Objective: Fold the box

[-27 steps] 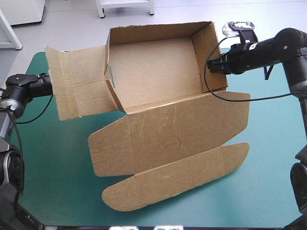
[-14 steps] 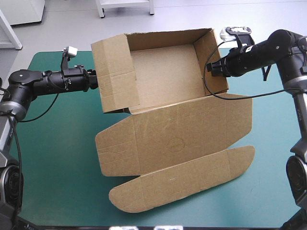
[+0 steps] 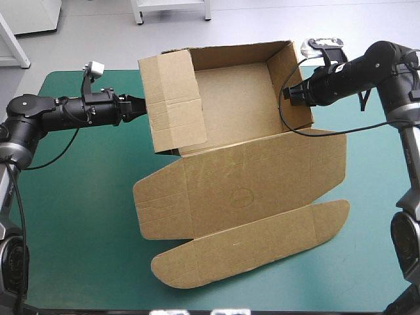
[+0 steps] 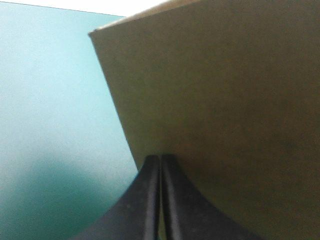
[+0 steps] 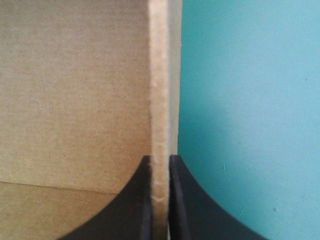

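The left pincer (image 3: 139, 108) is clenched on nothing. In its wrist view the two black fingers (image 4: 145, 200) meet in one point with no board between them, and that point rests against the outer face of the box's left side flap (image 3: 174, 105). This reads as a push rather than a grasp: a closed tip gives a firm, narrow point for driving the panel inward.

The right pincer (image 3: 289, 94) is grasping the right wall (image 3: 292, 69). In its wrist view the pale cut edge of the board runs straight down between the fingers, with brown board to one side and teal-green cover to the other. Holding that wall most likely braces the box against the push from the opposite side, so it neither slides nor turns.

The box (image 3: 230, 98) sits on the far half of the surface (image 3: 79, 216), with its tray part toward the far edge. The far wall and right wall are raised. The left side flap stands up and leans in over the tray floor, and is not yet tucked down. The lid (image 3: 243, 190) lies flat, reaching toward the near edge, and its rounded tuck flap (image 3: 249, 246) is nearest that edge.

The step in hand seems to be folding the left flap over into the tray. The risk is that the flap springs back if the tip slips off.
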`<action>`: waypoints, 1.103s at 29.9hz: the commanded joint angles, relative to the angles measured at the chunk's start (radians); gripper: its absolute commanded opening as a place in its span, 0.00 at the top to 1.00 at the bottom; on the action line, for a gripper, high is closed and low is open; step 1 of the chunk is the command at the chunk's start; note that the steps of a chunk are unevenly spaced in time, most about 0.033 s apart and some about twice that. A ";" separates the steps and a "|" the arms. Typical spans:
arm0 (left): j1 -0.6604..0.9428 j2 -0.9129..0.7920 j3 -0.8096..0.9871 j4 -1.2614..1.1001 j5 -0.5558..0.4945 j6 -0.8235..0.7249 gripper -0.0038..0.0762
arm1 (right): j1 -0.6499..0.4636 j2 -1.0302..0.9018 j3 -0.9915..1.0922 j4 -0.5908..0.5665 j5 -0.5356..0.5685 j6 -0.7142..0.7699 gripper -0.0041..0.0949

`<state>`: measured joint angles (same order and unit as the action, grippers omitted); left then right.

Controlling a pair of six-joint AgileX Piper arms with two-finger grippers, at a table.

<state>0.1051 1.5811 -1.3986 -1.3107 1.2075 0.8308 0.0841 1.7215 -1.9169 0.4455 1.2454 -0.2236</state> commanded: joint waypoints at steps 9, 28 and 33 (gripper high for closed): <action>-0.007 -0.089 -0.024 -0.062 0.088 -0.069 0.54 | 0.003 -0.043 -0.028 0.039 -0.018 0.007 0.96; -0.007 -0.116 -0.024 -0.063 0.085 -0.115 0.37 | 0.003 -0.043 -0.028 0.034 -0.016 0.018 0.96; -0.007 -0.129 -0.024 -0.086 0.083 -0.113 0.37 | 0.003 -0.043 -0.028 0.024 -0.018 0.021 0.96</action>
<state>0.1051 1.5018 -1.3986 -1.2996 1.2136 0.7211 0.0841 1.7244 -1.9169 0.4293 1.2454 -0.2123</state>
